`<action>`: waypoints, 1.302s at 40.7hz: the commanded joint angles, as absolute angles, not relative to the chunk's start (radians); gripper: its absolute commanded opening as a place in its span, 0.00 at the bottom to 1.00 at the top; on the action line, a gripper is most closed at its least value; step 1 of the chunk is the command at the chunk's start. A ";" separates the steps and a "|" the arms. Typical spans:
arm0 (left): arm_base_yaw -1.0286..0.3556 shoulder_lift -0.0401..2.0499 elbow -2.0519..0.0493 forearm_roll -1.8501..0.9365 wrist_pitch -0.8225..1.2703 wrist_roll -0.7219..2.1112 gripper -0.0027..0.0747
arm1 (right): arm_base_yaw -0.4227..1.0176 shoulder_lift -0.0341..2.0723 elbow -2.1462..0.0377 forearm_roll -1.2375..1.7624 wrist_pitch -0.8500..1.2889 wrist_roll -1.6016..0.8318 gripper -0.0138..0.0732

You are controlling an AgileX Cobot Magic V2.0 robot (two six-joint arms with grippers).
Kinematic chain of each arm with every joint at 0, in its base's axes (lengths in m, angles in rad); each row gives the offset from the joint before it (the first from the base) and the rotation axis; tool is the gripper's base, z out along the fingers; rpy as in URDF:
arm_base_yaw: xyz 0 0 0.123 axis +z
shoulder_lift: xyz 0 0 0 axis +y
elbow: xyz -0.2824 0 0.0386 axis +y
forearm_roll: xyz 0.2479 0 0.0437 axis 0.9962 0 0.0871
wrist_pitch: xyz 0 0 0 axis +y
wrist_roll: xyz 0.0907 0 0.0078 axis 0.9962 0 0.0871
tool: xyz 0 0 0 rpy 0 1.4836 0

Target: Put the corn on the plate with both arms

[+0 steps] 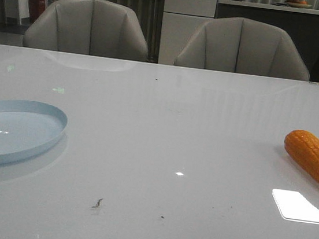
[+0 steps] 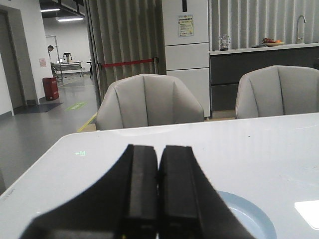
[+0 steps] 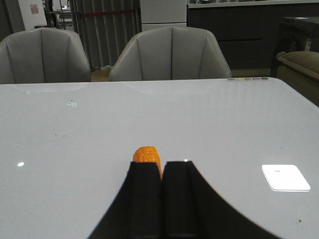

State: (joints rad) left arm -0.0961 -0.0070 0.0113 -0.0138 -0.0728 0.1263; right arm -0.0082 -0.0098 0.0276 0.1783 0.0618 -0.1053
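Corn (image 1: 314, 158) lies on its side at the right edge of the white table (image 1: 164, 132), well apart from my pale blue plate (image 1: 12, 130) at the far left. My left gripper (image 2: 158, 191) has its fingers pressed together with nothing between them, above the plate's rim. My right gripper (image 3: 162, 196) is likewise closed and empty (the cob's orange tip pokes out just beyond it).
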 commanded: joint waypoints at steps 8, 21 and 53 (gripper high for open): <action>-0.096 -0.025 0.040 -0.025 -0.220 0.124 0.16 | -0.014 -0.017 -0.009 0.179 -0.100 -0.110 0.22; -0.098 -0.018 -0.137 -0.025 -0.187 0.124 0.16 | -0.011 0.005 -0.301 0.179 0.189 -0.110 0.22; -0.098 0.713 -0.611 -0.025 0.092 0.124 0.16 | -0.011 0.613 -0.624 0.181 0.269 -0.110 0.22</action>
State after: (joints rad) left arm -0.0961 0.6672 -0.5742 -0.0162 0.1662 0.1263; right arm -0.0082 0.5751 -0.5845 0.1783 0.3459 -0.1053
